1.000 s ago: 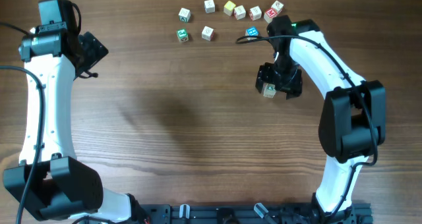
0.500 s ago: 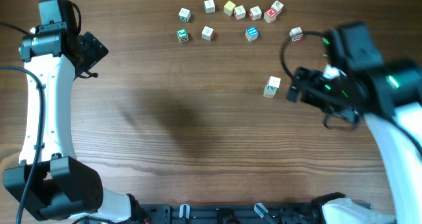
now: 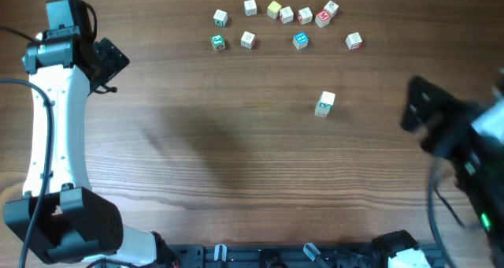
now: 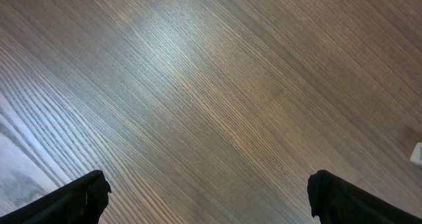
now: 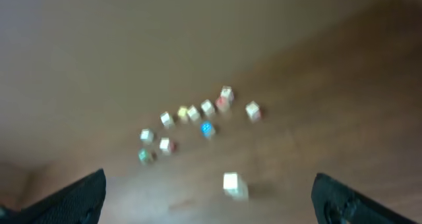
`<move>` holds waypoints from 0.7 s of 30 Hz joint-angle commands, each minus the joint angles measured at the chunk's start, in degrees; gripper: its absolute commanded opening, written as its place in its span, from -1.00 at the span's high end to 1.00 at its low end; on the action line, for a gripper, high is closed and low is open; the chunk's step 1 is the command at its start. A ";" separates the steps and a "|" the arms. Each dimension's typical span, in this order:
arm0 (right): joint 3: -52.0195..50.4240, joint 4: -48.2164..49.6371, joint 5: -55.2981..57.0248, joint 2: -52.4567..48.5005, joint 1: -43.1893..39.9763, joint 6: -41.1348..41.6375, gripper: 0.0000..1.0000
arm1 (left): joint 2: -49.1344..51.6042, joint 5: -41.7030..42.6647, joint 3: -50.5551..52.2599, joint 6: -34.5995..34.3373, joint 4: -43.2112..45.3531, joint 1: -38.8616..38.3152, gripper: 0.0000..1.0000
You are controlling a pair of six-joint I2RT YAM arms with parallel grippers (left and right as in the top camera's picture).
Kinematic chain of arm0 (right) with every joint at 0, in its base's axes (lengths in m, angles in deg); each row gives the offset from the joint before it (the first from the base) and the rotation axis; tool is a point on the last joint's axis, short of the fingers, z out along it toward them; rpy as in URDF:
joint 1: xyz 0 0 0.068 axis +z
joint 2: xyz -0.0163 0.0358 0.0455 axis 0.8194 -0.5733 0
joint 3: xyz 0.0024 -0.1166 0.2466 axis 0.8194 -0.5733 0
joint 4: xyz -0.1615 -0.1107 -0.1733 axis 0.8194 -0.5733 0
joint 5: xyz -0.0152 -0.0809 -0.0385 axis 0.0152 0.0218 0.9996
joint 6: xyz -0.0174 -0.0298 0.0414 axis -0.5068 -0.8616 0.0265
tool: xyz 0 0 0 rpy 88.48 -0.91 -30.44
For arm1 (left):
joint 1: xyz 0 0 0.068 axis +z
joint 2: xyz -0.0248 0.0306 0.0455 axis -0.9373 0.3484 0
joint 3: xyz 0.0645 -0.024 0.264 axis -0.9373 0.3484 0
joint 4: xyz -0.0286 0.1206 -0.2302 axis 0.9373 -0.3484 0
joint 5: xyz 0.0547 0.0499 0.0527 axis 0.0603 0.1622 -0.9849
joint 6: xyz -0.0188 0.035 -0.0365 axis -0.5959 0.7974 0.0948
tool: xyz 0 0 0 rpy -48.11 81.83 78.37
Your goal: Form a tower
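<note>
The tower (image 3: 324,104) is a short stack of pale wooden letter cubes standing alone right of the table's middle. In the right wrist view it shows blurred, as a pale block (image 5: 234,185) with nothing touching it. My right gripper (image 5: 211,207) is open, its dark fingertips (image 5: 82,199) far apart at the bottom corners, well back from the tower. From overhead the right arm (image 3: 453,138) is a blur at the right edge. My left gripper (image 4: 211,201) is open over bare wood, and stays at the far left (image 3: 109,61) in the overhead view.
Several loose letter cubes (image 3: 287,15) lie in a scattered row along the far edge, among them a blue-faced one (image 3: 300,39) and a red-lettered one (image 3: 353,40). A pale cube (image 4: 417,153) peeks in at the left wrist view's right edge.
My right arm has let go of the stack and swung away to the right and the near side. The tower stays standing. The left arm has not moved.
</note>
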 commanded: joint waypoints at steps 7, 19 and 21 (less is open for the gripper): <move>-41.66 47.30 -22.12 32.54 -10.40 -27.89 -1.00 | 0.52 0.04 0.26 -0.96 0.02 0.20 -1.00; -84.94 90.90 -22.95 46.40 -11.69 -21.11 -0.99 | 0.52 0.02 0.26 -0.96 0.02 0.20 -1.00; -87.06 89.77 -22.56 46.40 -11.69 -21.49 -1.00 | 0.52 0.04 0.26 -0.96 0.02 0.20 -1.00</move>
